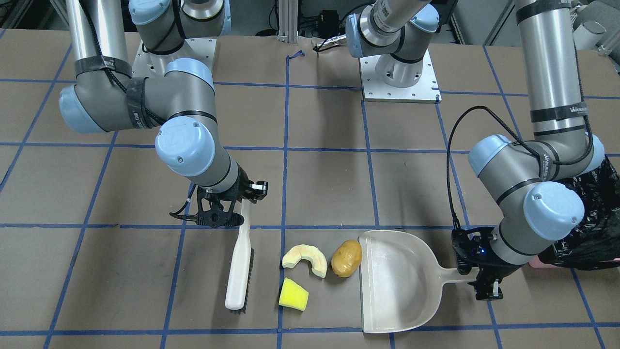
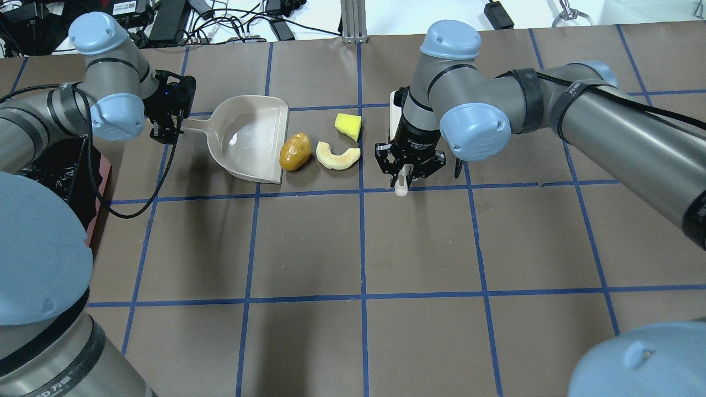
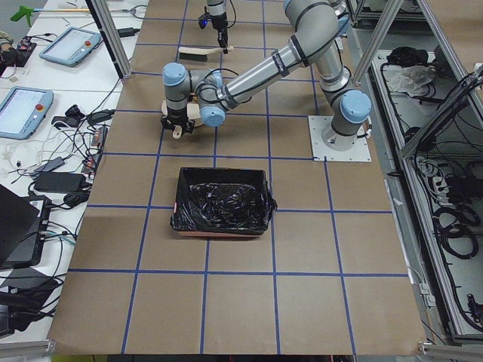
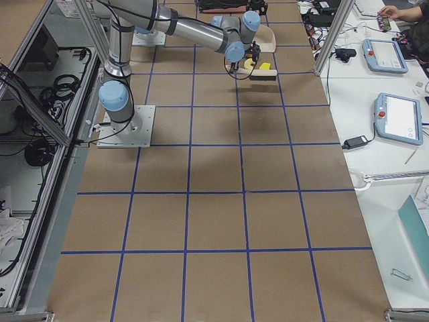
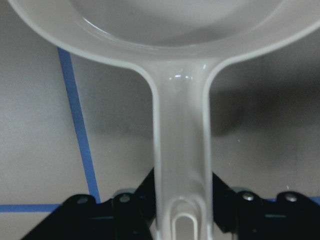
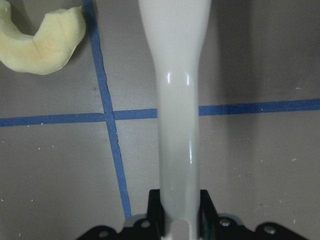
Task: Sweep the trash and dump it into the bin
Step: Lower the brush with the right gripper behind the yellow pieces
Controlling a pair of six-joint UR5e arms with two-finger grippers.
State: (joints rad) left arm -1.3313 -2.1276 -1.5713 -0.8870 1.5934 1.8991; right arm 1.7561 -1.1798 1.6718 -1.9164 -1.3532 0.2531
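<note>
The trash lies in a cluster on the brown table: a potato (image 1: 347,258) touching the dustpan's open lip, a cream crescent slice (image 1: 305,259) beside it, and a yellow wedge (image 1: 293,294). The beige dustpan (image 1: 397,281) rests flat, with my left gripper (image 1: 484,282) shut on its handle (image 5: 182,150). My right gripper (image 1: 238,206) is shut on the white brush (image 1: 240,261), whose handle (image 6: 179,125) runs up the right wrist view. The brush lies on the far side of the trash from the dustpan. The bin (image 3: 223,201), lined with a black bag, stands behind my left arm.
The two arm base plates (image 1: 399,72) are bolted at the robot's side of the table. Blue tape lines grid the surface. Touch panels (image 4: 400,117) and cables lie off the table on the operators' side.
</note>
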